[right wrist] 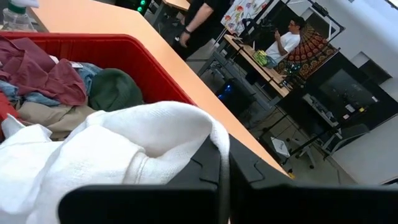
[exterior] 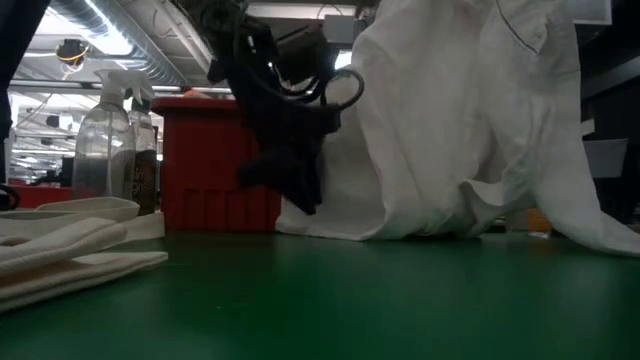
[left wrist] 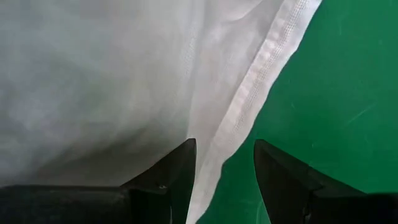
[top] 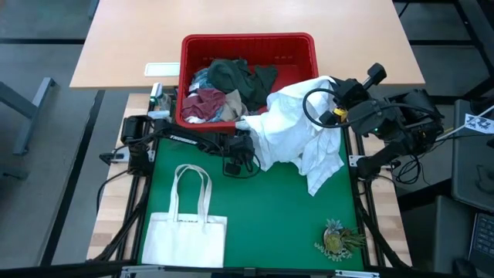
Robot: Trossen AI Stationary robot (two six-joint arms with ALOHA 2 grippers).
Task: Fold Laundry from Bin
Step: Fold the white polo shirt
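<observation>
Nearest the lens in the left wrist view, the left gripper (left wrist: 224,180) stands with its fingers spread apart, straddling the stitched hem of the white cotton garment (left wrist: 112,81) without clamping it, above the green mat (left wrist: 336,93). At the table's right, the right gripper (right wrist: 222,180) is closed tight on a bunched fold of that same white garment, holding it raised beside the right rim of the rectangular red plastic bin (top: 247,46). Its loose cloth drapes from there down onto the mat. Inside the bin lie maroon (top: 202,103), dark green (top: 235,76), blue and tan laundry pieces. A flat white tote bag (top: 185,235) lies on the mat's near left, well apart.
</observation>
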